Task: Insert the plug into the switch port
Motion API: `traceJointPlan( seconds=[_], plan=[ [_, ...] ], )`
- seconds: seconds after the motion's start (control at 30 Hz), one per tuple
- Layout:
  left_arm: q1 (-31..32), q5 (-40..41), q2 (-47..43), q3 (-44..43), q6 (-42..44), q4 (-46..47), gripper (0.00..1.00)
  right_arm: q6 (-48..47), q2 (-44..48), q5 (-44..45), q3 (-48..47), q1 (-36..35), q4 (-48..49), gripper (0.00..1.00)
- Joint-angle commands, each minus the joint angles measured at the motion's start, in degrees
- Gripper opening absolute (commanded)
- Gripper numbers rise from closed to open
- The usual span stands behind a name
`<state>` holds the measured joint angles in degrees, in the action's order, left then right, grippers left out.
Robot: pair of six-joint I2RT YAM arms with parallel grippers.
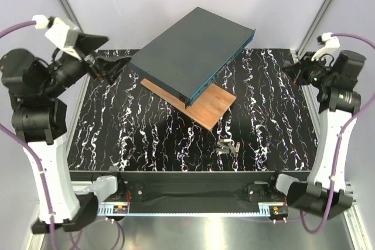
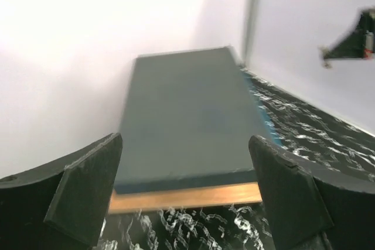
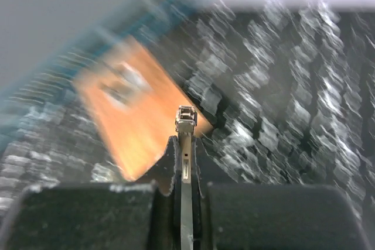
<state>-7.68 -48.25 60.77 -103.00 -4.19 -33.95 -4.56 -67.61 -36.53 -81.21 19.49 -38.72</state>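
The switch (image 1: 187, 48) is a large flat dark grey-teal box at the back middle. Its lighter teal port face (image 1: 220, 77) points to the front right. It rests on a thin brown wooden board (image 1: 206, 108). My right gripper (image 1: 292, 70) hangs at the right side of the table, apart from the switch. It is shut on a thin metal plug (image 3: 186, 120) whose tip sticks out past the fingertips. My left gripper (image 1: 114, 65) is open and empty, just left of the switch's left end. In the left wrist view the switch (image 2: 187, 115) lies between the open fingers (image 2: 88, 188).
Some small metal pieces (image 1: 227, 146) lie on the black marbled table (image 1: 135, 139) in front of the board. White walls and frame posts close in the back and sides. The right wrist view is blurred and shows the board (image 3: 132, 109).
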Motion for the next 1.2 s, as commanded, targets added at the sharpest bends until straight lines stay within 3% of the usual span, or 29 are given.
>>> traceJointPlan(
  seconds=[0.0,0.1,0.27,0.43,0.47,0.7,1.0,1.17],
  plan=[
    [10.6,10.2,6.3,-6.2,6.0,-6.7,0.95,21.2,3.3,-13.5,-0.5,-0.5,10.8,0.0],
    [27.6,18.1,9.4,-8.7,10.1,-8.5,0.95,36.8,6.3,-16.8,6.2,-0.5,23.6,0.0],
    [48.2,36.2,13.0,-2.8,16.8,-3.1,0.94,62.6,12.4,-15.6,19.8,-0.5,53.9,0.0],
    [64.6,48.1,17.8,1.0,23.9,8.3,0.93,73.2,18.4,-8.0,28.2,-0.5,62.2,0.0],
    [66.5,52.9,20.1,0.7,26.0,9.4,0.93,74.0,19.3,-7.9,28.7,-0.5,62.7,0.0],
    [73.2,61.3,30.9,-5.6,22.7,13.2,0.82,75.0,25.6,-7.9,33.0,-0.6,61.4,0.0],
    [77.2,65.5,36.2,-7.8,21.9,17.6,0.74,71.4,33.2,-7.9,37.2,-0.7,59.6,0.0],
    [77.8,65.7,38.3,-9.9,20.1,19.1,0.62,70.4,34.7,-7.8,38.5,-0.6,57.0,0.0]
  ],
)
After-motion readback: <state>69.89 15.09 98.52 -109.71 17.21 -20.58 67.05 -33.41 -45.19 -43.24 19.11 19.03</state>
